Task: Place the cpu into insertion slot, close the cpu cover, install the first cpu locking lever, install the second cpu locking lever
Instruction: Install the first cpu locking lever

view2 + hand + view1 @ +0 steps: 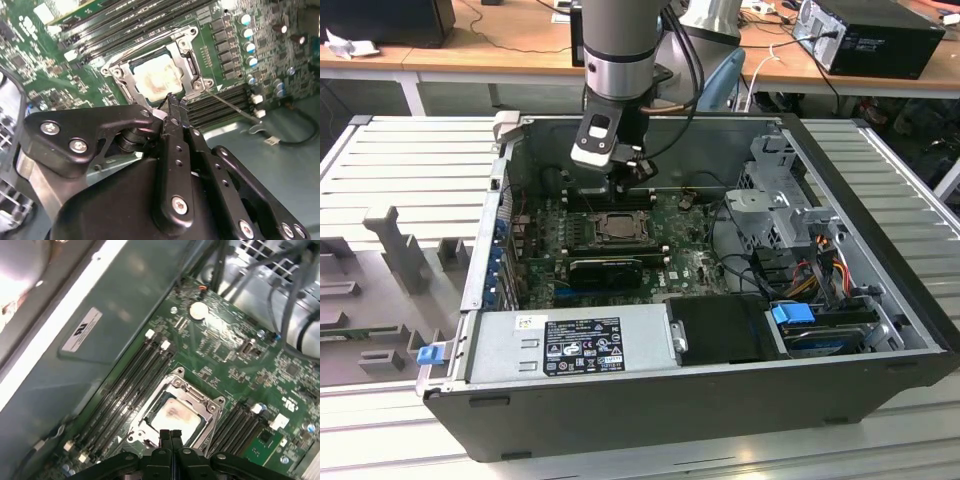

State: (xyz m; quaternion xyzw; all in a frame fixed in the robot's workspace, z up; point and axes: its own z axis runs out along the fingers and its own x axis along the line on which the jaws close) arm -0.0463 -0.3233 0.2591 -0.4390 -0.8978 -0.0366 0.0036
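We are judging the main risk to be a slip at the thin silvery wire lever [232, 104]. It is standing loose from one corner of the square black, metal-rimmed insertion slot [618, 226] and angling away from it. If the black two-fingered gripper [172, 102] is meeting that wire off-line, the wire could spring free. It could then scrape the green circuit board [225, 365] lying all around the slot.

A second risk, as we are reading it, is the fingertips bearing down on the slot itself. That would load the thin square silvery metal cover [192, 62] or the chip beneath it.

We are seeing the fingers pressed together, with nothing held between them.

The small flat square cpu with its dull silver-tan face [172, 415] is sitting inside the slot. The cover's cut-out is framing it, and the cover is looking lowered flat over it. In both wrist views the gripper's tips are hanging just beside the slot's edge, near the cpu. We cannot tell whether they are touching the slot's metal rim.
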